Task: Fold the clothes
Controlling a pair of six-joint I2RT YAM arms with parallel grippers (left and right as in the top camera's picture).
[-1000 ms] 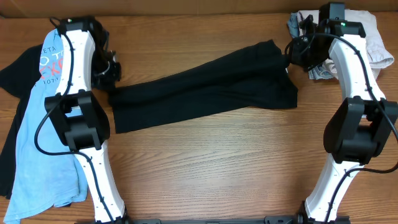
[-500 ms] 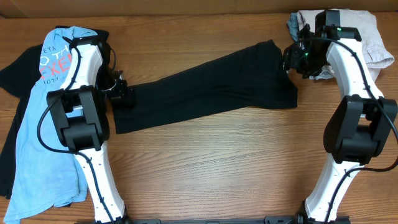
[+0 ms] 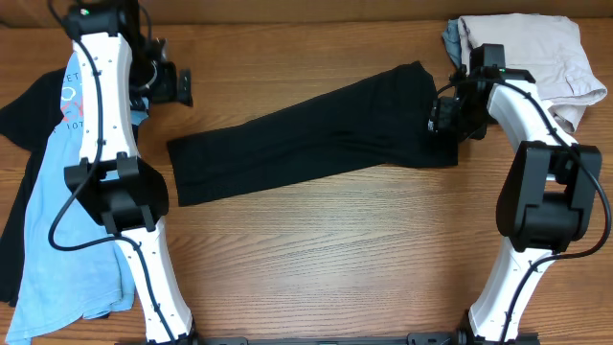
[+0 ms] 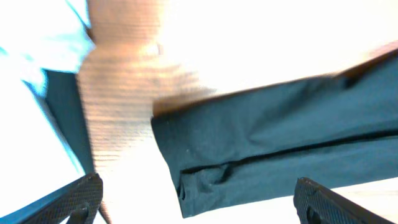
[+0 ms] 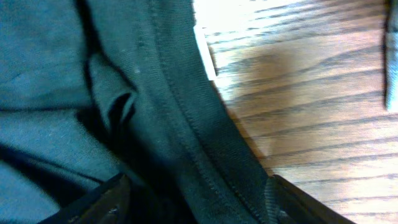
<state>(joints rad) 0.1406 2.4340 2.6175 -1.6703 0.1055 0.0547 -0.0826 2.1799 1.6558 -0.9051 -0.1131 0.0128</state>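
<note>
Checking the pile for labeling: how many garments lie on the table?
4: black shirt mid-table, blue shirt at left over a black garment, beige garment top right. More may hide beneath.

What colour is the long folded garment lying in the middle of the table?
The garment is plain black, with no pattern visible. The overhead view shows it best.

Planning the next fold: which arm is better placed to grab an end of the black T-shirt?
Right, probably. The right pincer, open, hovers directly over one end of the black T-shirt; the left pincer, also open, hangs clear of the cloth.
</note>
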